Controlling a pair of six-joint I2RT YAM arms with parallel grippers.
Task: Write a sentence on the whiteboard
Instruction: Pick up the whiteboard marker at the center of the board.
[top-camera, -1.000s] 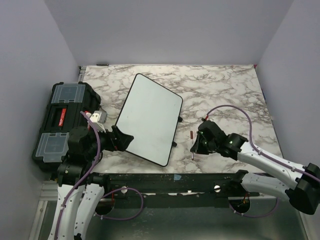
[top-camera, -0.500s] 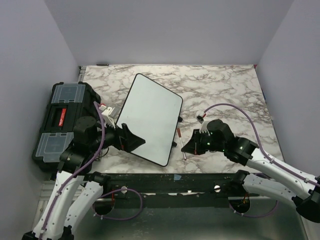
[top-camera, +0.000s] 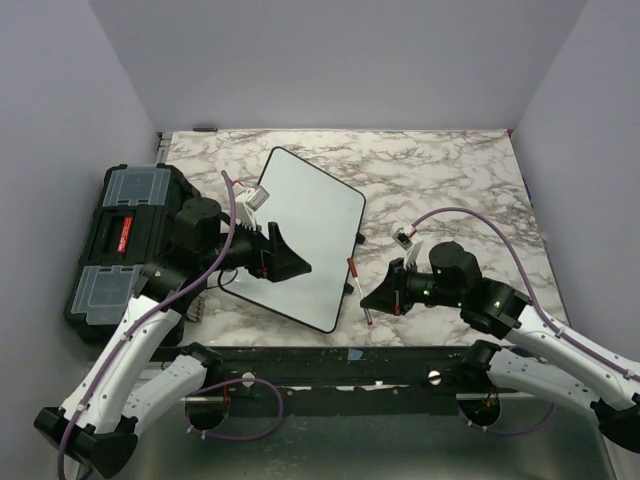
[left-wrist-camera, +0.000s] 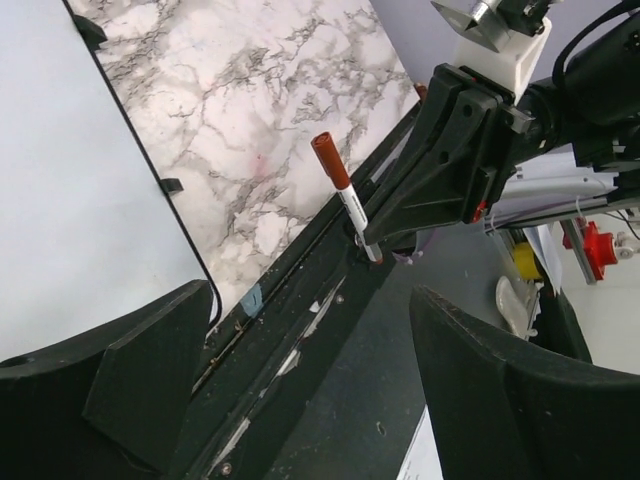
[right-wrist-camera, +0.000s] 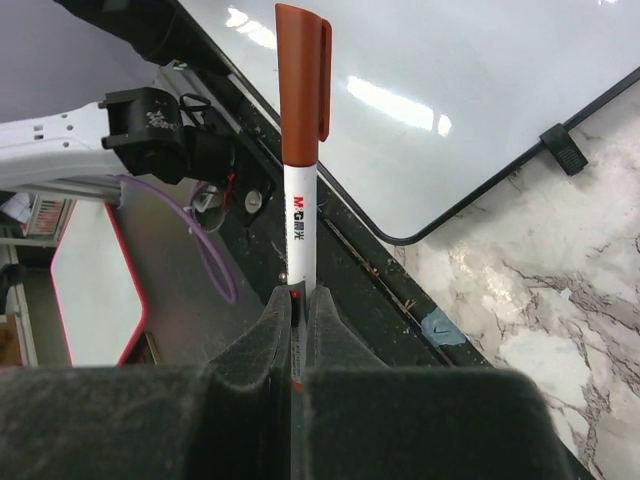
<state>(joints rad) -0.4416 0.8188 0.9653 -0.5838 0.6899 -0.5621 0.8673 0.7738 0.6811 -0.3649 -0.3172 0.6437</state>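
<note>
The whiteboard (top-camera: 305, 220) lies tilted on the marble table, white with a thin black frame, and no sentence shows on it. My right gripper (top-camera: 372, 300) is shut on a white marker (top-camera: 356, 280) with a red cap, just off the board's near right edge. In the right wrist view the marker (right-wrist-camera: 300, 150) stands up from the gripper (right-wrist-camera: 298, 300), cap on, with the whiteboard (right-wrist-camera: 480, 90) behind it. My left gripper (top-camera: 290, 262) hovers open over the board's near left part. The left wrist view looks between that gripper's (left-wrist-camera: 320, 400) empty fingers at the marker (left-wrist-camera: 340, 195).
A black toolbox (top-camera: 120, 240) with clear lid compartments sits at the table's left edge, beside the left arm. The black base rail (top-camera: 330, 365) runs along the near edge. Small black feet (top-camera: 360, 238) stick out from the board's right side.
My left gripper has swung up and right, from the board's near left corner to over the board. My right gripper has carried the marker left toward the board's edge.
</note>
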